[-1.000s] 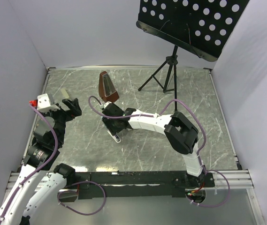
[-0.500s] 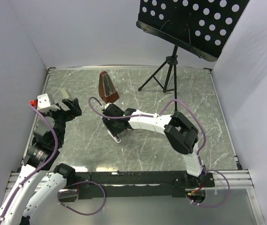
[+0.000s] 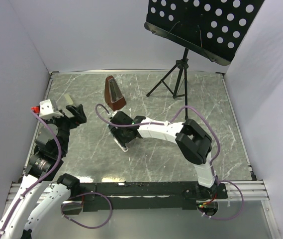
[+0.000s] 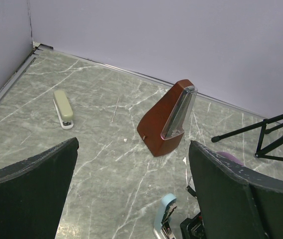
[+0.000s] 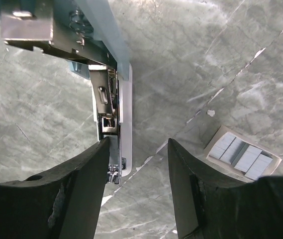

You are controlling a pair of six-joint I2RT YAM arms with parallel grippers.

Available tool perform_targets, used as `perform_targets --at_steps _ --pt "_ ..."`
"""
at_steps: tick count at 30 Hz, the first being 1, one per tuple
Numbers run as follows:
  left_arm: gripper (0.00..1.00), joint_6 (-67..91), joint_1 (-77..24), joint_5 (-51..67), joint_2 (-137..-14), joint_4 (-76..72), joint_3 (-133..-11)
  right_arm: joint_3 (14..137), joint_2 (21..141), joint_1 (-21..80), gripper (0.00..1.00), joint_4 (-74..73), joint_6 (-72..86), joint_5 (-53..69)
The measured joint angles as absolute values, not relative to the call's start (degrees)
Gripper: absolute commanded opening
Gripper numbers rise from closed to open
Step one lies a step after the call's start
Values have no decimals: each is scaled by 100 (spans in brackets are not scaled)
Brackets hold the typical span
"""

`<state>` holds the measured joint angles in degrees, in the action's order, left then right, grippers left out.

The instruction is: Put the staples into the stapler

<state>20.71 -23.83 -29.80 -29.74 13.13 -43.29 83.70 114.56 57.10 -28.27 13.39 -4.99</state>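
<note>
Right arm has shifted a hair over the stapler; right tool [image 5: 139,144] hangs half-parted and empty above the opened stapler [image 5: 112,94]; staples [image 5: 241,155] lie boxed on the worktop [image 5: 206,59] just beside; left tool [image 4: 132,147] gapes wide, idle; a clumsy pinch could snap or scatter those strips.

Mostly buried under the right gripper [image 3: 123,137] from above: stapler [image 3: 124,147], only its near tip showing. Cropped by the upper edge in the right wrist view. Staples [image 5: 241,155] and their box [image 5: 215,145] partly behind a finger [image 5: 216,204]; strip count unclear.
</note>
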Motion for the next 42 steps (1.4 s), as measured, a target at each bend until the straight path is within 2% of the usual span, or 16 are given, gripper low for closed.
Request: perform_targets --at_steps 9,18,34,42 --pt "97 2069 -2383 -2980 -2974 1310 -4329 8160 11284 5710 57 -2805 1337 -486" --pt "97 2069 -2383 -2980 -2971 1310 -4329 7199 10361 5730 57 -2165 1098 -40" --pt "97 2067 -2383 -2963 -2934 1269 -4222 6971 10624 5911 54 -1664 1096 115" --pt "97 2040 -2383 -2912 -2910 1219 -4200 6971 10645 5911 47 -1555 1162 -62"
